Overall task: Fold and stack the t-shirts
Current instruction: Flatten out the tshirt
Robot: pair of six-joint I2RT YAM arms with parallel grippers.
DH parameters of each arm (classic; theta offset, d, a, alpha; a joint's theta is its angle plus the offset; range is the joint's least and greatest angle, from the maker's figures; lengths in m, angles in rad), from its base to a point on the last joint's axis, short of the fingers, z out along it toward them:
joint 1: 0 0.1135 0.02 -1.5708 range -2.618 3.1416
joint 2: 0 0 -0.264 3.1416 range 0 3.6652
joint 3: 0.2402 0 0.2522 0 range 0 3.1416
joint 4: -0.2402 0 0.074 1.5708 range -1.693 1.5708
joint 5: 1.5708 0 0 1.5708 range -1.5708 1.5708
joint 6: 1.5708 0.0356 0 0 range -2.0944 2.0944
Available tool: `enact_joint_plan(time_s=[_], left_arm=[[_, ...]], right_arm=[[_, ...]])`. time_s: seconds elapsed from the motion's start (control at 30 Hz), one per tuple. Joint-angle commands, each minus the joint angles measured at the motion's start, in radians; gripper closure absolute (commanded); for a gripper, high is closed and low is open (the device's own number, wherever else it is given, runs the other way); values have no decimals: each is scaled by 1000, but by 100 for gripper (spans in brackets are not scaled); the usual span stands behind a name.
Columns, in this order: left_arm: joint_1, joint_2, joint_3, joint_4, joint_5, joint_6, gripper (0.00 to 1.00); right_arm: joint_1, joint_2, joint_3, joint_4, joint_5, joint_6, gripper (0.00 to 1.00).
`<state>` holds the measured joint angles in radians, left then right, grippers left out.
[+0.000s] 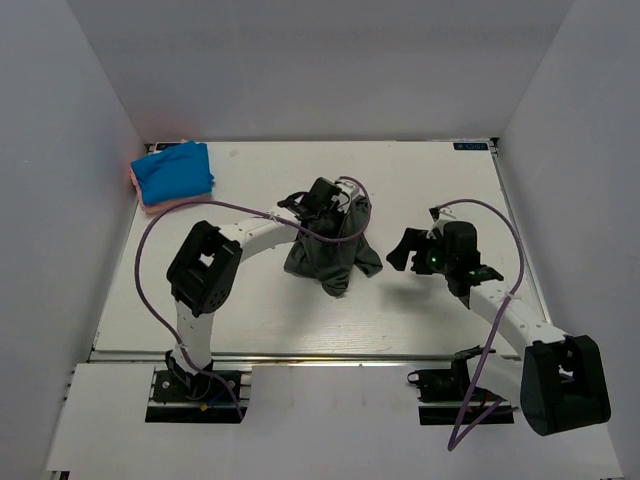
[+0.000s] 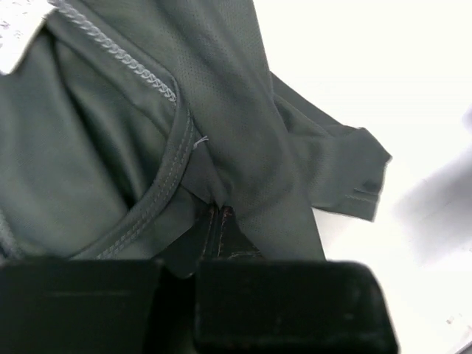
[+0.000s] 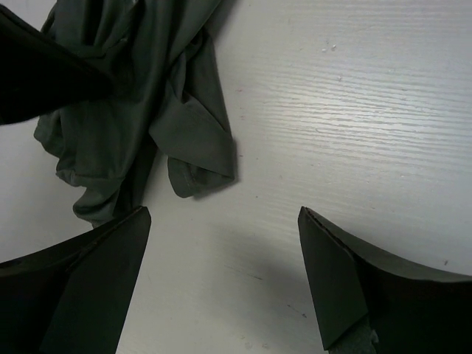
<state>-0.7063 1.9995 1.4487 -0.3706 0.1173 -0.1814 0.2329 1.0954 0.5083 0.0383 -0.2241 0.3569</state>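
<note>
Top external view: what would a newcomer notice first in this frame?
The dark grey-green t-shirt stands bunched in the middle of the table, pinched at its peak by the shut left gripper so it drapes like a tent. Next comes the bright blue folded t-shirt, lying on the salmon-pink one in the far left corner. The right gripper hovers open over the bare surface just right of the dark shirt.
</note>
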Motion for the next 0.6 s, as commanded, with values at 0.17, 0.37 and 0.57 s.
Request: enact_joint_plan(time_s=[0.17, 0.37, 0.57], left_arm=[[7, -316, -119, 87, -62, -55, 100], [18, -383, -151, 76, -100, -64, 100], [18, -413, -162, 56, -131, -64, 100]], right_arm=[[101, 128, 68, 38, -26, -70, 18], [177, 254, 125, 74, 57, -38, 26], [262, 418, 205, 84, 166, -13, 34]])
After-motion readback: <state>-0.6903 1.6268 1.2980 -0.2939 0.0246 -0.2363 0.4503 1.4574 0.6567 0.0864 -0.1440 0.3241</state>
